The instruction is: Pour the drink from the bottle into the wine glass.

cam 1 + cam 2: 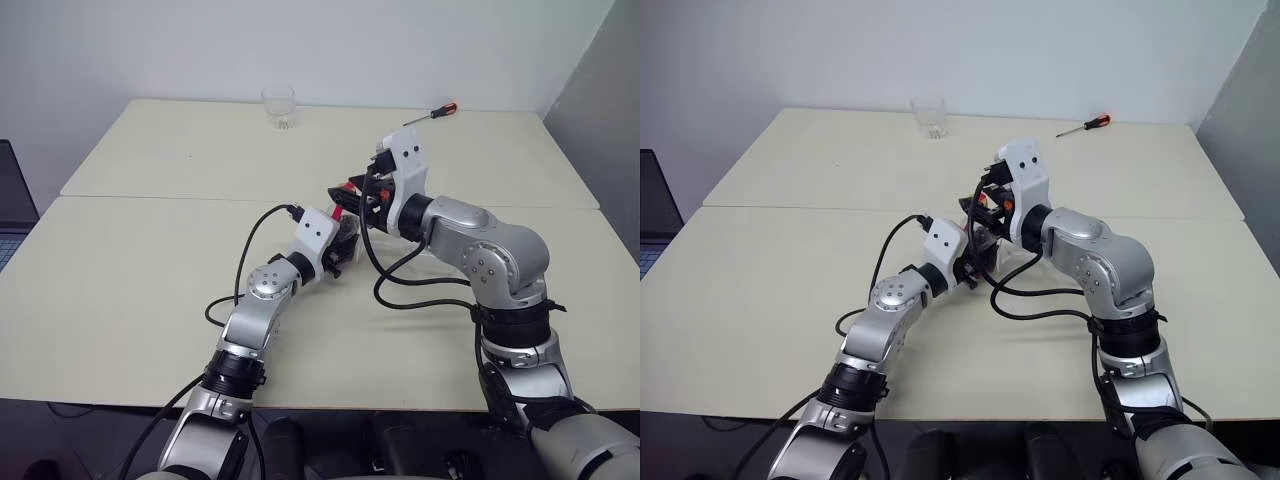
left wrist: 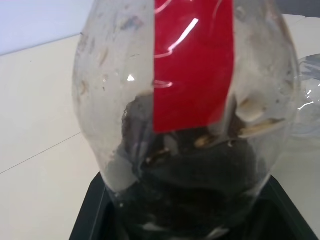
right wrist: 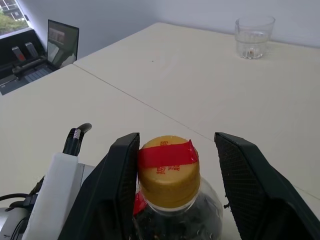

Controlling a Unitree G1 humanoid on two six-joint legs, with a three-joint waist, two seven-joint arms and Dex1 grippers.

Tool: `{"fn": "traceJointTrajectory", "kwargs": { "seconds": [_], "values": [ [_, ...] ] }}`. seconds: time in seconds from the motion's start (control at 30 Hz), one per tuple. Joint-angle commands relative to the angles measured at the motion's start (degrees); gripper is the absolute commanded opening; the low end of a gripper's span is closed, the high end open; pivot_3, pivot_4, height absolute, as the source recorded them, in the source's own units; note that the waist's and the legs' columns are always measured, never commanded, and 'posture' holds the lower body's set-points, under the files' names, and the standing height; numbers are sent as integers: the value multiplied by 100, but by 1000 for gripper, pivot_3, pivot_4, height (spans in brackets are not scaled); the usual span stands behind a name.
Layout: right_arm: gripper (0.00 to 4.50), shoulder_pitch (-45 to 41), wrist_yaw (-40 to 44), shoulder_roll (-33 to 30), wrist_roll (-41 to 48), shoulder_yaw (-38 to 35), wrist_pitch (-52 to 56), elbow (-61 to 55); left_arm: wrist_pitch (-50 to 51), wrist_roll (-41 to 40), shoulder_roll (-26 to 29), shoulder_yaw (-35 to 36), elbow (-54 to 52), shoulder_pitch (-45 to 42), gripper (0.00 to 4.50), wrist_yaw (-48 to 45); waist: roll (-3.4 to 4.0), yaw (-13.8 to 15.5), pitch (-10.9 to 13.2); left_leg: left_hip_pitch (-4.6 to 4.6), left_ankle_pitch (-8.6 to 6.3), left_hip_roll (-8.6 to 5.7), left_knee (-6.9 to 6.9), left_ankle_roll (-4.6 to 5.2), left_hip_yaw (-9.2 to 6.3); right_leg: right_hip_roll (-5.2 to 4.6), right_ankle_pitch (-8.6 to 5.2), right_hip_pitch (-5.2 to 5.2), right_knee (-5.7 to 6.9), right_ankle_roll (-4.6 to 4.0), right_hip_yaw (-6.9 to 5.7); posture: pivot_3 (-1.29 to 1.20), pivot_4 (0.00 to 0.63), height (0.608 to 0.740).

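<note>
Both arms crowd the table (image 1: 150, 260) centre: left gripper (image 1: 345, 240) clamped on the bottle (image 3: 172, 200), right gripper (image 3: 175, 165) straddling its yellow cap (image 3: 169, 172), one finger touching, the other w/ a gap. No room to pass betw. them. Wine glass (image 2: 310, 100) sits just beside the bottle, tight spot. Cables loop onto the tabletop near the arms. Far edge: tumbler (image 1: 279, 107) and screwdriver (image 1: 432, 113), well apart from the arms. Wide bare tabletop to the left and right sides, and betw. arms and tumbler.
</note>
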Motion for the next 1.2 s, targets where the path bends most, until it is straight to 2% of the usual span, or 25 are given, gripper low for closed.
{"fn": "traceJointTrajectory", "kwargs": {
  "seconds": [0.03, 0.07, 0.13, 0.23, 0.5, 0.67, 0.8, 0.9, 0.97, 1.07, 1.2],
  "values": [
    [2532, -134, 39, -21, -28, -35, -103, -155, -172, 22, -6, -16, -305, -29, 1708, 2, 0, 0, 0, 0, 0, 0, 0, 0, 0, 0, 0, 0, 0, 0, 0, 0, 150, 740],
    [2532, -132, 50, -19, -38, -36, -105, -147, -175, 24, -8, -16, -300, -33, 1705, 2, 0, 0, 0, 0, 0, 0, 0, 0, 0, 0, 0, 0, 0, 0, 0, 0, 150, 740],
    [2163, -125, 64, -12, -56, -36, -106, -141, -179, 27, -9, -13, -302, -30, 1685, 6, 0, 0, 0, 0, 0, 0, -1, 0, 0, 0, 0, 0, -1, 0, 0, 0, 150, 740],
    [1274, -118, 76, -9, -94, -25, -94, -120, -172, 29, -14, -3, -324, -26, 1683, 17, 0, 0, 0, -1, 0, 1, -2, 0, -1, 0, 0, -1, -2, 0, -1, 0, 150, 740],
    [1248, -187, 323, -77, -109, 115, -206, -37, -135, 22, -6, 9, -403, 11, 1058, 25, 0, -2, 0, -4, 0, 1, -2, 0, 0, 0, 0, -2, -6, 0, -1, 0, 150, 740],
    [1248, -564, 1876, -618, -194, 549, -1263, 742, 24, -82, 58, 6, -606, 56, 935, -123, 1, -5, 2, -5, 0, -1, -2, 0, 2, 0, 0, -2, -11, 0, 0, 0, 150, 740],
    [1248, -980, 3487, -861, -178, 558, -2494, 1932, 73, -105, 122, 48, -644, 36, 917, -135, 2, -5, 2, -3, -1, 0, -5, 1, -1, 3, 0, 0, -16, 0, -5, 0, 150, 740],
    [1248, -1220, 4693, -1087, -593, 933, -3603, 2756, 130, -91, 132, 54, -734, 70, 906, -98, 2, 8, 2, -5, -1, 1, -6, 2, 0, 3, 2, 2, -26, -2, -5, 0, 150, 740],
    [1248, -1433, 5365, -1182, -822, 1230, -3895, 3186, 179, -92, 134, 54, -818, 127, 895, -74, 2, 1, 2, -7, -2, 0, -6, 4, 2, 2, 6, 3, -35, -8, -3, 0, 150, 740],
    [1248, -1746, 5912, -1083, -899, 1268, -4071, 3807, 239, -93, 126, 43, -894, 180, 873, -68, 3, -2, 2, -8, -4, 4, -6, 7, 6, 1, 16, 1, -38, -26, -1, 0, 150, 740],
    [1248, -2087, 6246, -837, -1127, 1203, -4625, 4553, 344, -97, 99, 18, -955, 193, 872, -77, 4, 5, 3, -9, -5, 5, -11, 7, 2, 2, 17, 0, -35, -29, -4, 0, 150, 740]
  ]
}}
